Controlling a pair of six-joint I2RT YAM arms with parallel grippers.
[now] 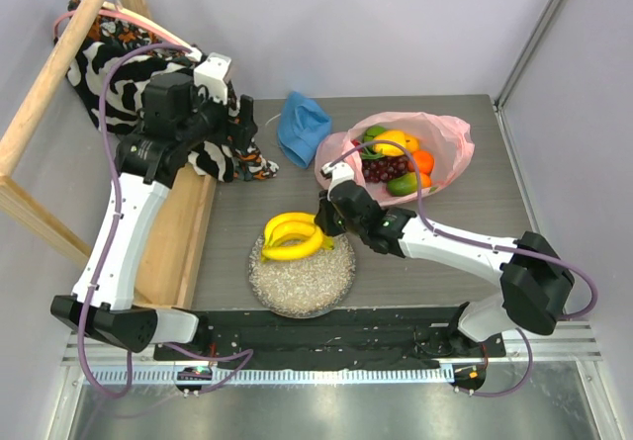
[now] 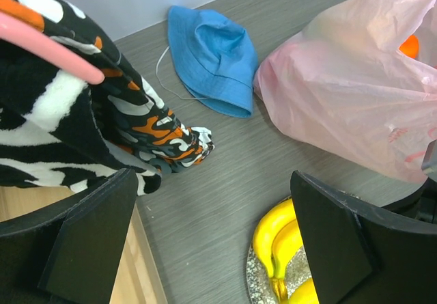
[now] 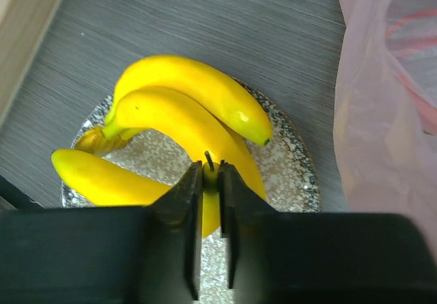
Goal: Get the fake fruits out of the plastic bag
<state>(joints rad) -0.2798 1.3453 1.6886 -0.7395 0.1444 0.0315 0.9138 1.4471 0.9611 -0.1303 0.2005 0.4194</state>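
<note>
**A:** What lies around the work area?

**B:** A wooden rack (image 1: pixel 40 104) stands along the left side of the desk (image 1: pixel 465 252), with a black, white and orange patterned fabric (image 1: pixel 109 54) draped over it and spilling onto the desk. A blue hat (image 2: pixel 215 61) lies flat at the far side, between that fabric and the plastic bag (image 1: pixel 450 148). It is just beside the bag; I cannot tell whether they touch.

**A:** And the bag itself?

**B:** It is pink and thin and sits far right on the desk with its mouth open upward. Inside are dark grapes (image 1: pixel 386 169), an orange (image 1: pixel 423 161), a yellow fruit (image 1: pixel 391 143) and some green ones, packed close together.

**A:** Is anything outside the bag?

**B:** The banana bunch (image 3: pixel 184 109) is outside, resting on a speckled round plate (image 1: pixel 302 282) near the front middle of the desk, apart from the bag.

**A:** What about the right end effector (image 3: pixel 211 174)?

**B:** It is down at the plate with its fingers nearly together, pinching the tip of one banana. A sliver of yellow shows in the narrow gap.

**A:** And the left end effector (image 2: pixel 212 242)?

**B:** It is spread wide and holds nothing. It hangs above the desk beside the fabric, pointing toward the hat and the bag.
</note>
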